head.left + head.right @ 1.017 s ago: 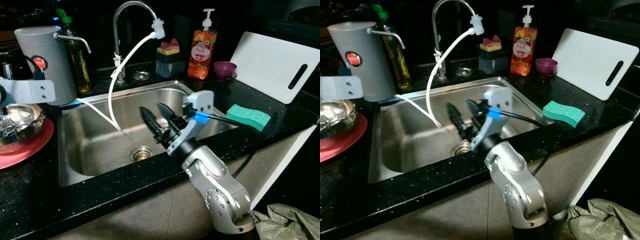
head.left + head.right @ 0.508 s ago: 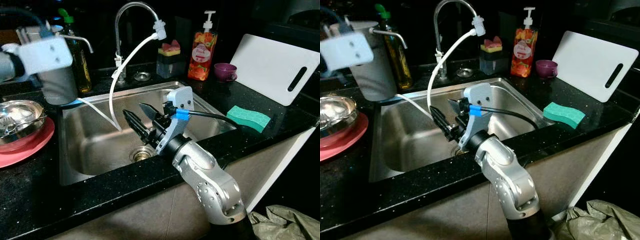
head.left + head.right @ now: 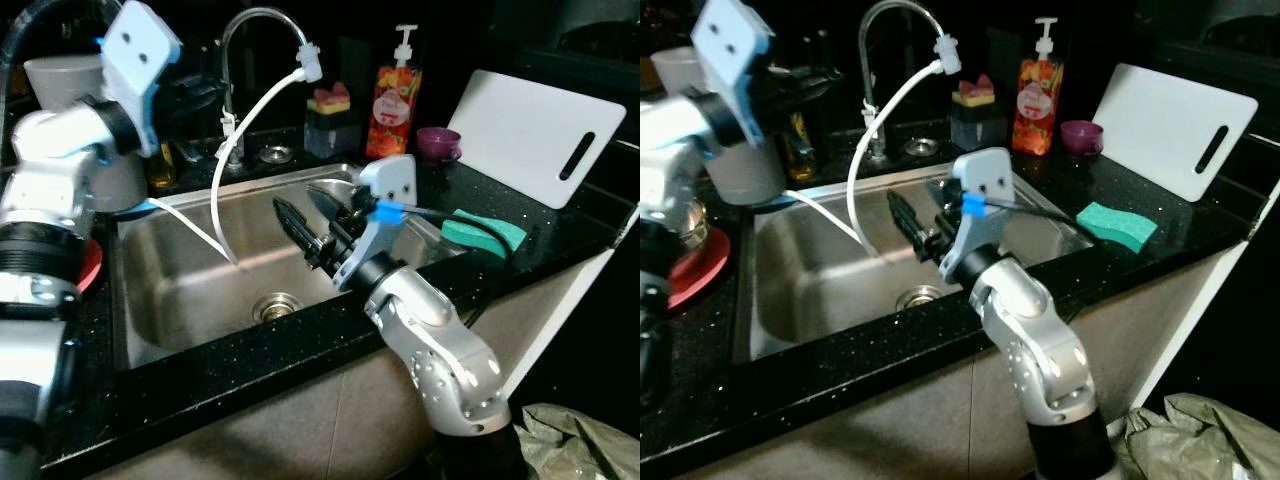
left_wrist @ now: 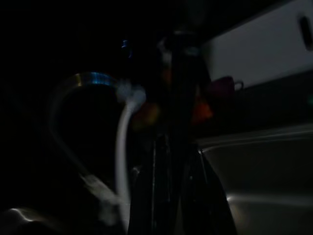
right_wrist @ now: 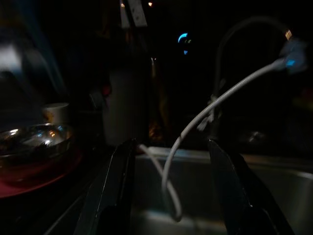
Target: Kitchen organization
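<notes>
Right gripper [image 3: 303, 212] released, fingers apart over stainless steel sink [image 3: 190, 290], left gripper [image 3: 805, 80] raised near curved chrome faucet [image 3: 245, 20], finger state cannot tell.

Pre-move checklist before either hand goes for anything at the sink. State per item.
1. Right hand open and holding nothing: ok; its two black fingers stand apart over the stainless steel sink basin.
2. Left hand fingers open or shut: cannot tell; the left wrist view is too dark, and that arm is raised by the grey cylindrical water dispenser.
3. White flexible hose away from the right hand: ok, it hangs from the chrome gooseneck faucet into the basin, apart from the fingers.
4. Green rectangular sponge reachable on the black counter: ok; it lies beside the right arm.
5. Basin holds no dishes: ok; the drain is uncovered.
</notes>
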